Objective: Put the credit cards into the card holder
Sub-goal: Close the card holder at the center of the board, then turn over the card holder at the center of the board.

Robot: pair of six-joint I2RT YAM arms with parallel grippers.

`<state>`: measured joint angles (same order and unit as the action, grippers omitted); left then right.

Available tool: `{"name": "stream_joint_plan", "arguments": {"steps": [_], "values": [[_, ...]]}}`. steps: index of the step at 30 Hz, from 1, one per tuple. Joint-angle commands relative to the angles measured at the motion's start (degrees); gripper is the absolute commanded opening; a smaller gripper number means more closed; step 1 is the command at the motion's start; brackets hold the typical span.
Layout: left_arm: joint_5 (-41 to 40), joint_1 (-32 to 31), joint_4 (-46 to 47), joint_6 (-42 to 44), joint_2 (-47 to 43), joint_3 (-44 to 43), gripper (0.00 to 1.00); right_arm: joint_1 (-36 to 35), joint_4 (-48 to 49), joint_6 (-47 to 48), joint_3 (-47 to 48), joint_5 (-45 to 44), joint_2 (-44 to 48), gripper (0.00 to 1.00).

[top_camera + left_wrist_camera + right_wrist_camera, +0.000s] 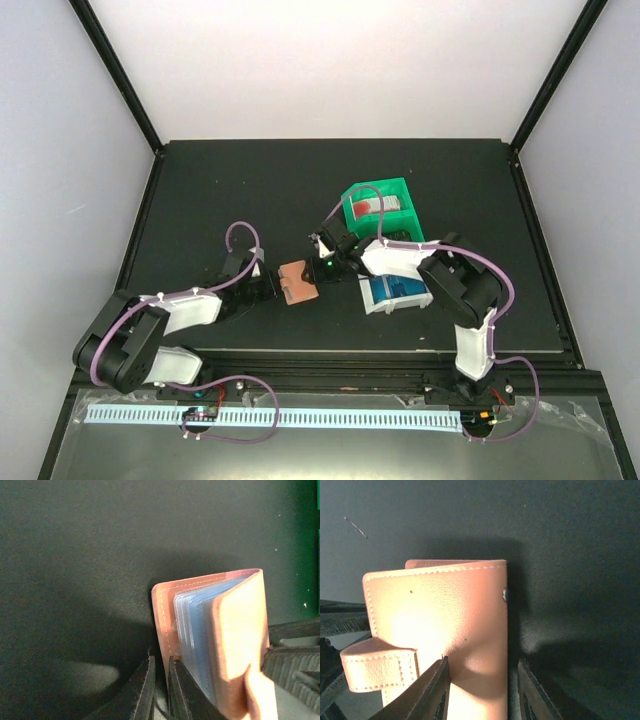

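Two arms: met over one card holder (pixel 298 283) at mid-worktop (pixel 220 200), left arm reaching in from the left, right arm bent across from the right.
Left jaws (pixel 161 662): clenched to a narrow slit on the back cover (pixel 162 615), with that cover's lower edge running down between the fingers.
Holder's lie: wedged between the two sets of jaws and close against both. Folded spine on the far side from the left wrist camera, mouth turned toward it. Long axis hard to judge from above.
Inside: clear sleeves (pixel 195 630), bluish, fanned between the covers. Contents not legible.
Snap tab (pixel 380 670): undone, sticking out loose just beside the right jaws (pixel 482 662).
Right jaws: parted, straddling the folded spine of the holder. Dark gap showing between one finger and the leather, so nothing gripped as far as visible.
Cards: blue credit cards (pixel 398 292) in a white tray (pixel 375 303) just right of the holder, partly under the right forearm. Red-and-white card (pixel 366 206) in a green tray (pixel 400 185) farther back.
Nearer arm: the right, plainly, for both trays. Left arm well apart from them, with the holder in between.
Likely next: front cover to be pinched and swung away from the sleeves while the left jaws anchor the back. Fetching a card probably falls to the right arm.
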<state>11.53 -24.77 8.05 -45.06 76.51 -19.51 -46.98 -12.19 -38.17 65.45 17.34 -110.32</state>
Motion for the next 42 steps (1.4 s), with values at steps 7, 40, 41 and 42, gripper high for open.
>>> {"name": "stream_joint_plan", "arguments": {"steps": [7, 40, 41, 42], "values": [[1.36, -0.10, -5.20, -0.61, 5.77, 1.84, 0.10, -0.28, 7.22, 0.16, -3.30, 12.54, -4.26, 0.49], [4.00, -0.05, -4.78, -2.11, 5.59, 2.06, 0.09, -3.21, 41.75, -11.80, -12.45, 21.12, -1.53, 0.70], [4.51, -0.09, -4.80, -2.34, 5.32, 2.02, 0.10, -3.29, 42.25, -11.82, -12.90, 20.53, -1.16, 0.69], [4.81, -0.08, -4.89, -2.40, 4.99, 1.97, 0.10, -3.45, 42.21, -11.63, -13.11, 19.98, -0.80, 0.67]]}}
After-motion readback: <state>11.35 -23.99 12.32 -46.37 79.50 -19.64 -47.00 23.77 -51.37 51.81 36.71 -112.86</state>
